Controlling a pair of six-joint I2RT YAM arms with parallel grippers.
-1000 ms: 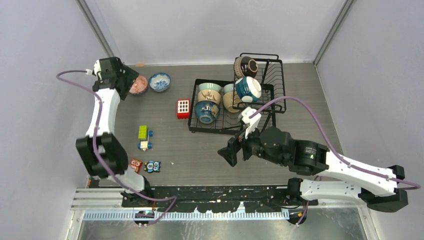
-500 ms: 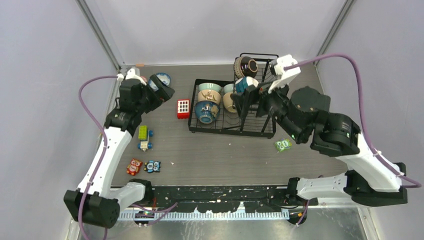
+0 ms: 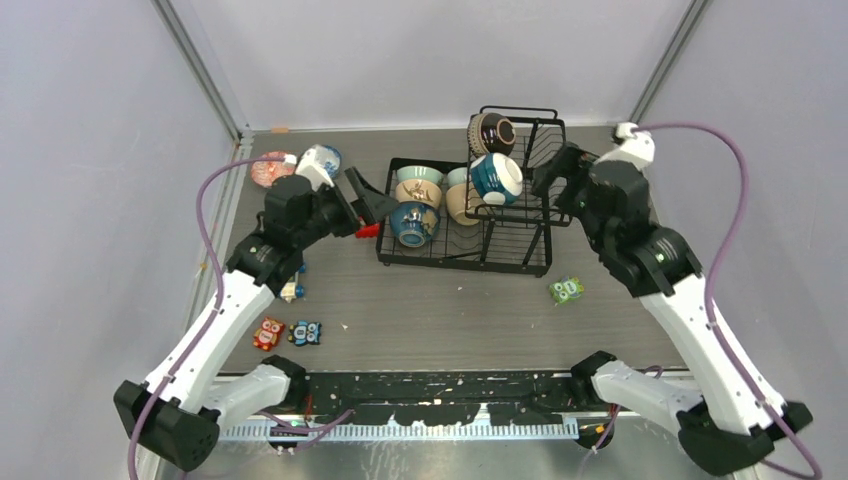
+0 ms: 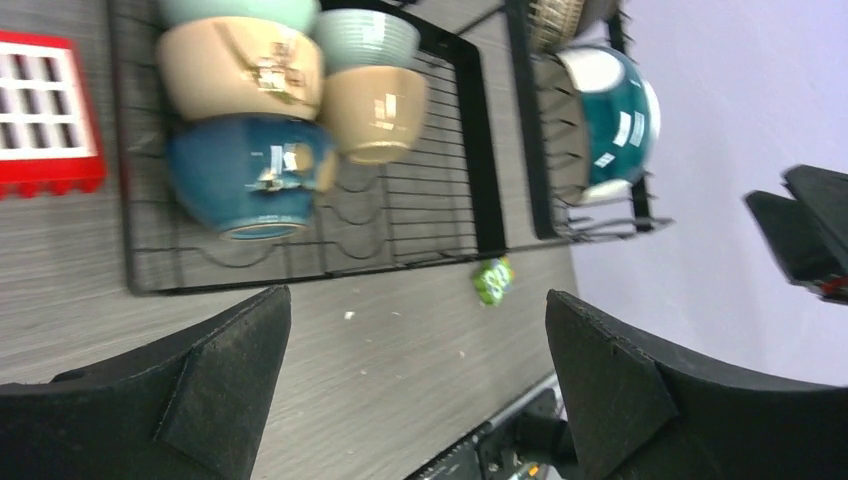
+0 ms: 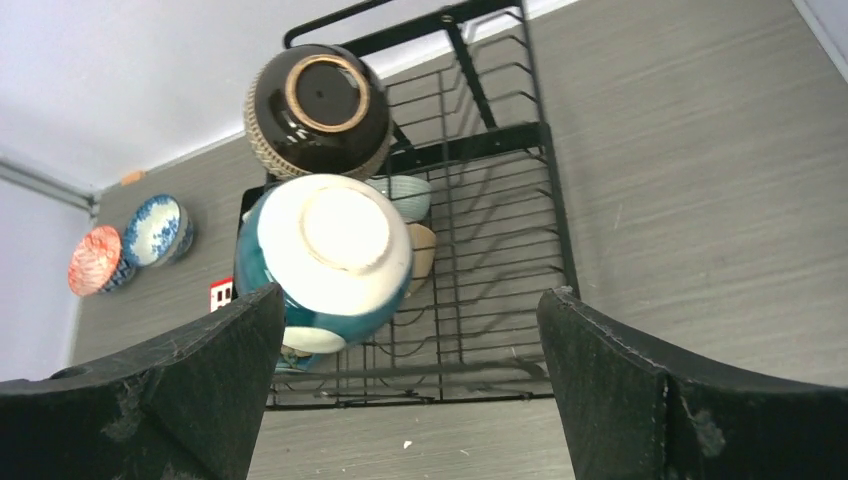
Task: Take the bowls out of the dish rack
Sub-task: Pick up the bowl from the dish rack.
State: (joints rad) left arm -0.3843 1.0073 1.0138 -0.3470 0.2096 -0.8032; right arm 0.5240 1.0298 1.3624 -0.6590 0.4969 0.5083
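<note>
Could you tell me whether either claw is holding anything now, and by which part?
Nothing is held: the left claw and the right claw both stand open, with nothing between their fingers.

Dish rack [image 3: 515,250]: black wire, flat tray plus taller basket. 5 bowls lay tipped on tray: pale green bowl [image 3: 419,174], tan bowl [image 3: 420,192], dark blue bowl [image 3: 412,223] in row; second pale green bowl [image 3: 457,177], second tan bowl [image 3: 459,207] alongside. Teal-and-white bowl [image 3: 497,177], dark brown bowl [image 3: 491,133] sat tipped in basket. Red patterned bowl [image 5: 95,260], blue-and-white bowl [image 5: 158,229] stood well left of rack.
</note>
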